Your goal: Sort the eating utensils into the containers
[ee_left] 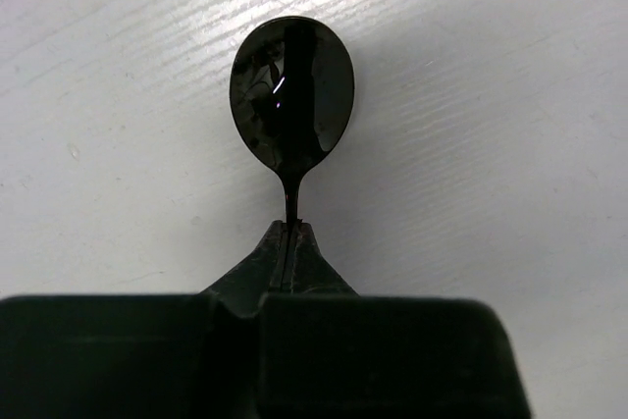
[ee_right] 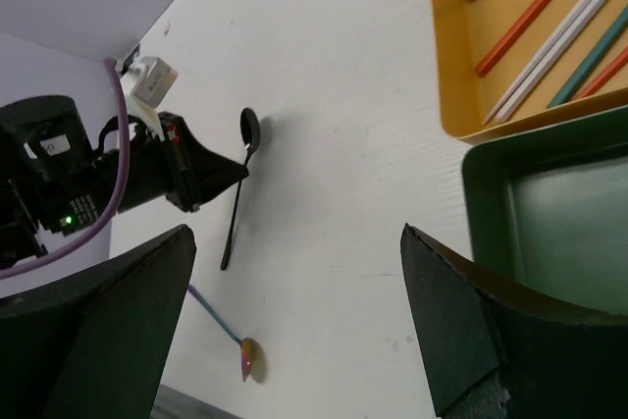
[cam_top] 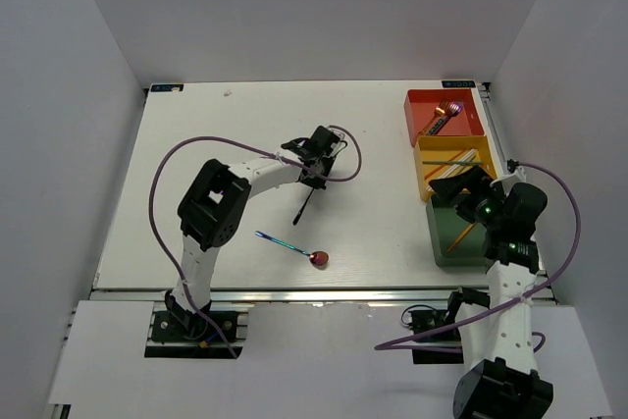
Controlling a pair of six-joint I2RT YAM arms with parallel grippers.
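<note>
Left fingers (ee_left: 257, 272) tight on black spoon (ee_left: 291, 95) neck, bowl just beyond tips; right fingers (ee_right: 471, 331) wide apart.

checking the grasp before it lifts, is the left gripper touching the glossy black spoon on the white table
Touching. The left wrist view shows the left gripper shut on the glossy black spoon, the slim neck pinched between the jaws.

the top external camera is looking straight down from above the near edge, taking in the whole surface (cam_top: 196, 144). the left wrist camera is sitting very close over the left gripper (ee_left: 291, 235), facing the black spoon (ee_left: 292, 95). the right wrist camera is looking down and leftward from higher up, sharing that spoon and the yellow tray (ee_right: 461, 95) with the top view.
</note>
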